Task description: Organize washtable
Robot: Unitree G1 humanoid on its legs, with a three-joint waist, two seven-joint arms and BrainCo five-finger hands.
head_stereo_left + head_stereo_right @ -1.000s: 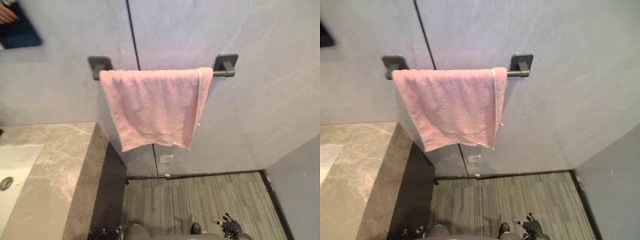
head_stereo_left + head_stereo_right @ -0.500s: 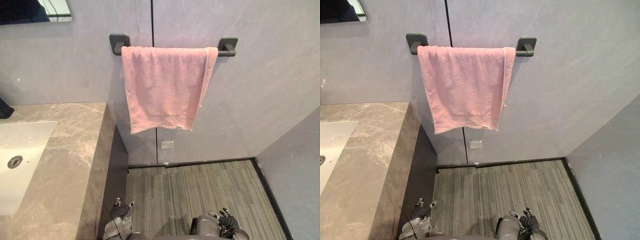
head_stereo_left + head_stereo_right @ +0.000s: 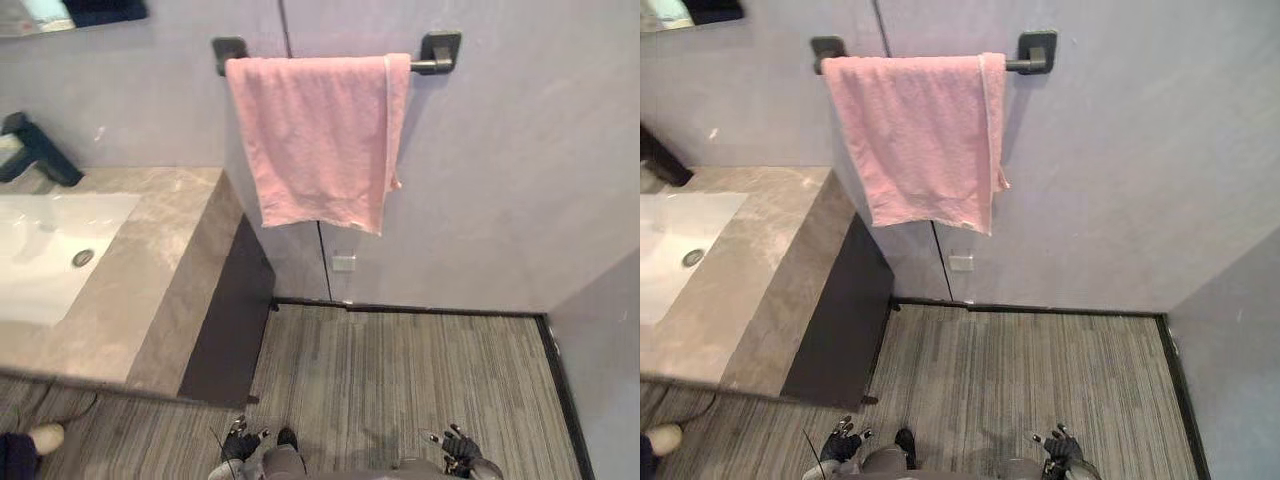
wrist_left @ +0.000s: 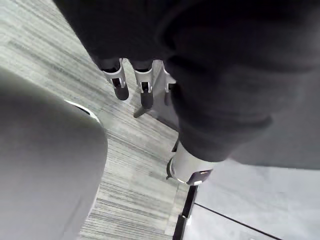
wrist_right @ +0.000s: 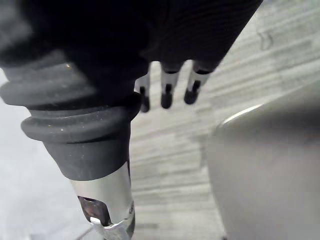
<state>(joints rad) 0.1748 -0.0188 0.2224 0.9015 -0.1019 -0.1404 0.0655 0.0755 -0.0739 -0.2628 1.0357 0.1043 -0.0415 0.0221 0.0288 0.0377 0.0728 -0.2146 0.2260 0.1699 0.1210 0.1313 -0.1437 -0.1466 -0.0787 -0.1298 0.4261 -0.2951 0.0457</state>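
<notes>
1. Grey panelled wall (image 3: pixel 500 150) closes the corner of a washroom, over a grey striped floor (image 3: pixel 400 380).
2. Along the robot's left stands the beige marbled stone washtable (image 3: pixel 170 270), with a white rectangular sink basin (image 3: pixel 40 240) sunk in it and a dark angular faucet (image 3: pixel 35 150) behind the basin.
3. The pink terry towel (image 3: pixel 320 130) is draped over a dark metal wall rail (image 3: pixel 440 50) just past the washtable's end. It hangs flat, its lower hem free of the counter and well apart from both hands.
4. I judge the towel light, soft and limp. It should not break, but it would sag and could slide off the smooth rail if pulled on one side. The hanging lower hem or a side edge looks the easiest place to pinch; gathering the fold at the rail would lift it off whole.
5. The left hand (image 3: pixel 240 443) hangs low over the floor, its fingers (image 4: pixel 120 85) straight and relaxed, holding nothing.
6. The right hand (image 3: pixel 460 450) is also low, its fingers (image 5: pixel 167 92) loose and empty.
7. A person's pale shoe (image 3: pixel 45 437) shows on the floor by the washtable's front.
8. Against half a second ago the whole picture has shifted, so the camera has moved. More floor, the faucet and the shoe are now in view, while the towel lies on its rail as before and both hands are again low.
</notes>
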